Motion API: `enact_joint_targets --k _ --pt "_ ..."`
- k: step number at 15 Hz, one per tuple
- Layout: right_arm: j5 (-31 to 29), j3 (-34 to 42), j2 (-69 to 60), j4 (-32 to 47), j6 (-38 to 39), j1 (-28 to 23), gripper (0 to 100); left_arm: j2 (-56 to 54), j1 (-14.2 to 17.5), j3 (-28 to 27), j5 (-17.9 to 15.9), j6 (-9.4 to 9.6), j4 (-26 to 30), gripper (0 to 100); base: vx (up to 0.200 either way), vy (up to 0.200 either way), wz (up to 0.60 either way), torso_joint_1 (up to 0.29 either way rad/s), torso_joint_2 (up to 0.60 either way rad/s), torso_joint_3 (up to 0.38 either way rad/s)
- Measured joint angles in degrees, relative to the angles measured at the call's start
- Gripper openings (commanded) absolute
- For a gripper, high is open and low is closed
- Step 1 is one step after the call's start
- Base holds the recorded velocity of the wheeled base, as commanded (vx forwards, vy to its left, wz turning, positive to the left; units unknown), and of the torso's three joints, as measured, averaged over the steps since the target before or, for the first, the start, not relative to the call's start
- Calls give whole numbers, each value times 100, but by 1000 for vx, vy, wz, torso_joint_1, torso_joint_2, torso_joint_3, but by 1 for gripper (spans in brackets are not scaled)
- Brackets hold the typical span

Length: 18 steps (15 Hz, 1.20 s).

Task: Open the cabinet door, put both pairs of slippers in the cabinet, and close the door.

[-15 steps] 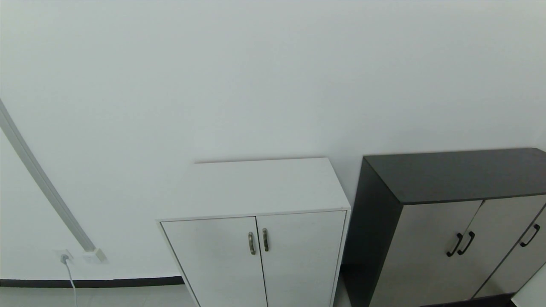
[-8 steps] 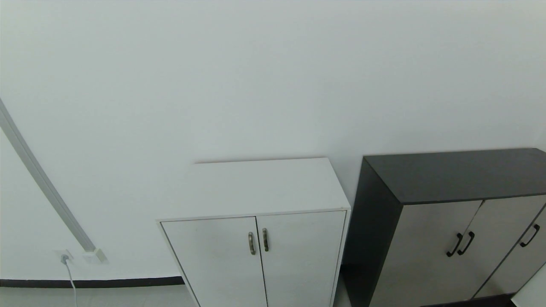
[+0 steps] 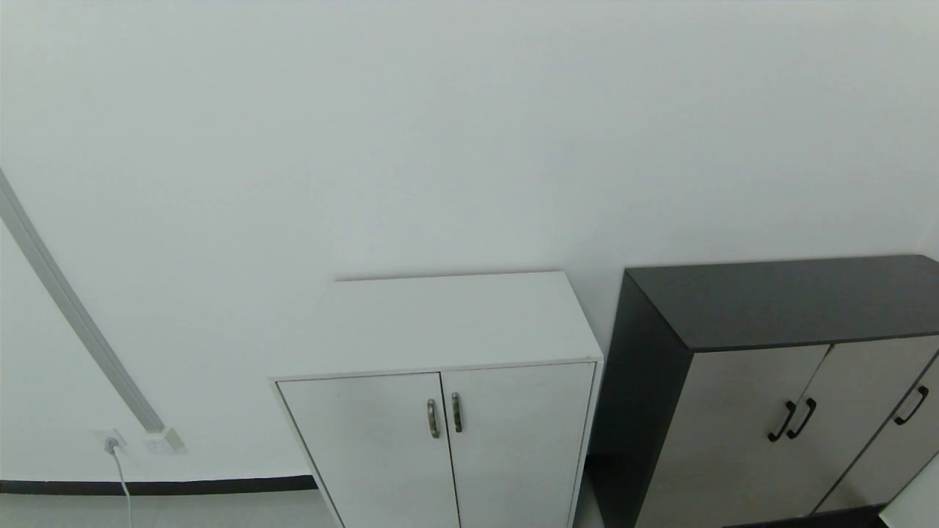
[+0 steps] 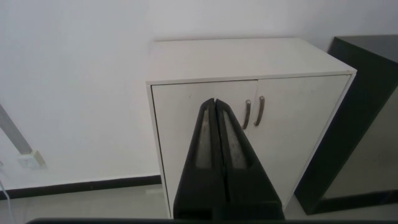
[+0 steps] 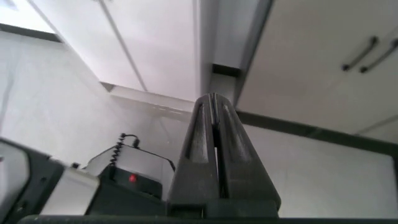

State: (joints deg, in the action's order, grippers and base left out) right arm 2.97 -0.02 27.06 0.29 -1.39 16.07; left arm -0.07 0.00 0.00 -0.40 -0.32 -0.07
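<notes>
White cabinet (image 3: 447, 315) shut, pos. unchanged vs. prev. frames. Left gripper (image 4: 215, 102), right gripper (image 5: 213, 98): both pressed together, nothing held.

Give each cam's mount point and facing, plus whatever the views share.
Head view: on the head, facing the wall, tilted down onto the white cabinet and the dark cabinet beside it.
Left wrist view: left wrist, looking past the shut left gripper at the white cabinet's front.
Right wrist view: right wrist, low, looking past the shut right gripper at both cabinets' bases and the floor.
Shared: all three show both cabinets.
</notes>
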Motion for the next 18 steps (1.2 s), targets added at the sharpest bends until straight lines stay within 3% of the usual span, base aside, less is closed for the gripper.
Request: enact_joint_targets --k 2,9,14,18 --pt "-95 0 -247 0 84 -100 0 0 0 0 0 -1 0 0 0 0 0 0 0 0" --pt "-108 2 -1274 -2 107 -1313 0 0 -2 0 -2 -1 0 0 0 0 0 0 0 0" --pt "-112 2 -2243 -5 106 -1560 0 0 0 0 0 -1 0 0 0 0 0 0 0 0" --pt "-751 2 -2625 -40 577 -1588 0 0 0 0 -2 21 0 0 0 0 0 0 0 0"
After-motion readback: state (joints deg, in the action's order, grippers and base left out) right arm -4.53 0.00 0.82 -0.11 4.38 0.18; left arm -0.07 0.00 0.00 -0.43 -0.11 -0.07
